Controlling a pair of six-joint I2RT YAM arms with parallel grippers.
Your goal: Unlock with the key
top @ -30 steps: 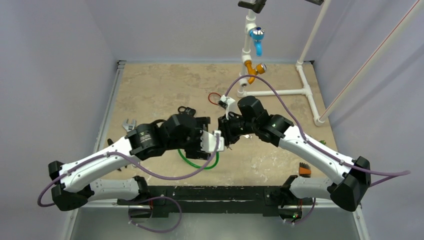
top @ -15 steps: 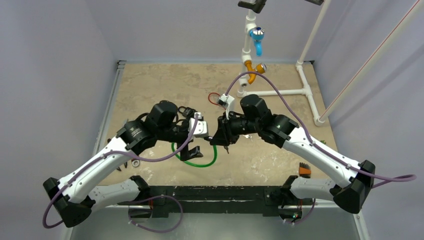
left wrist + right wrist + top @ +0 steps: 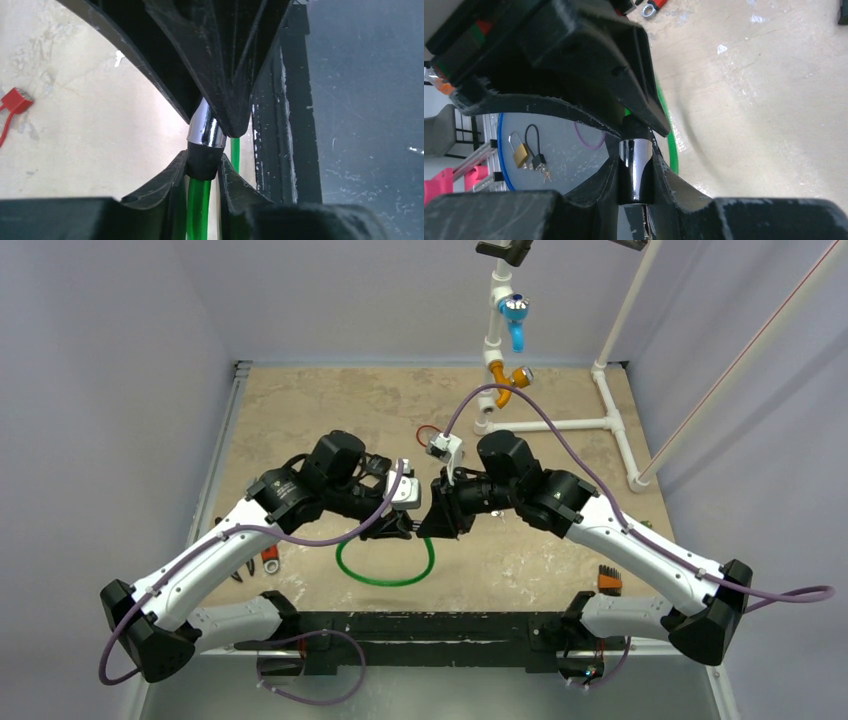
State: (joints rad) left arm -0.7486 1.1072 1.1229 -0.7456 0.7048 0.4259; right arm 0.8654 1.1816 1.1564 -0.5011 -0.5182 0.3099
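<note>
Grey walls box in a mottled tan desk (image 3: 300,410), with a white pipe frame (image 3: 560,424) and its blue and orange valves at the far edge. The 2 arms lean in from either side and meet nose to nose over the middle. They are just above the far arc of a green cable (image 3: 385,580) that hangs looped above the desk.

The left claw (image 3: 407,527) is closed on the black collar (image 3: 202,162) where the cable ends, its fingers (image 3: 167,182) pressed to both sides. The right claw (image 3: 434,522) is clamped round the chrome barrel (image 3: 205,127) that continues from that collar. The 2 grips sit end to end on 1 short piece, nearly touching. That split makes sense: 1 arm braces the cable side so the lock cannot swing or spin, while the other works the barrel side.

The key I cannot pick out in any view. It is tiny, and the barrel's far end is buried behind the right claw's fingers (image 3: 674,189), so my guess is that it sits there, in or at the keyhole. A brass padlock (image 3: 519,152) and a dark one lie on a grey surface at the edge of the right wrist view, well apart from the work.

The step in hand looks like the turn or pull that frees the barrel. With grips this close, a twist could slip on the smooth chrome.
</note>
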